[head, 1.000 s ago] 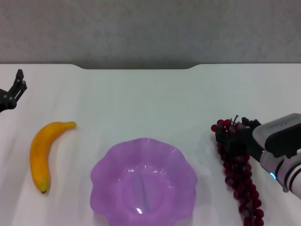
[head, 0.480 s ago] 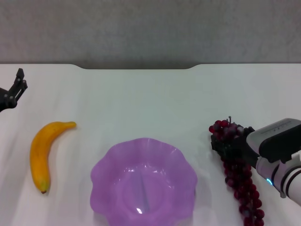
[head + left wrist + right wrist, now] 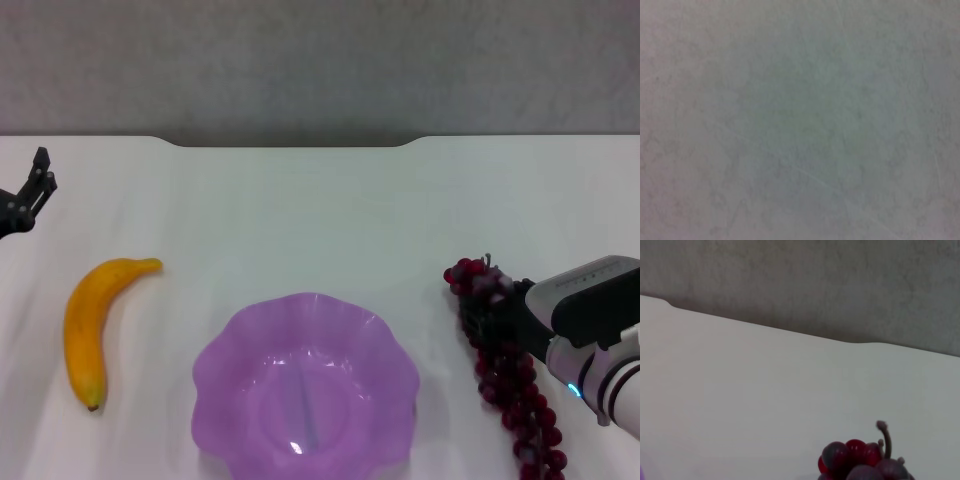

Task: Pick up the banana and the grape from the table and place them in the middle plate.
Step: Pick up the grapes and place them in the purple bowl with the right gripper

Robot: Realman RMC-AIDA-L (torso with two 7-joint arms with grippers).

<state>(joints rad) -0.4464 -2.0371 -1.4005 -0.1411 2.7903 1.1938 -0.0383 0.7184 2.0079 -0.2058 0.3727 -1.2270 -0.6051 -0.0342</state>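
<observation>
Right end effector shifted grape slightly toward middle plate.

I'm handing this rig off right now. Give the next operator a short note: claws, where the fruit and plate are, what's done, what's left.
Right claw: at the stem end of the grape, closing around the bunch near its top; the bunch trails toward the near right of the table.
Left claw: parked at the far left edge, fingers apart, holding nothing.
Banana: lying on the table, left of the middle plate, untouched.
Middle plate: centre near edge, nothing in it.
Done: grape reached.
Left: grip the grape and carry it into the plate, then pick the banana and place it there too.
</observation>
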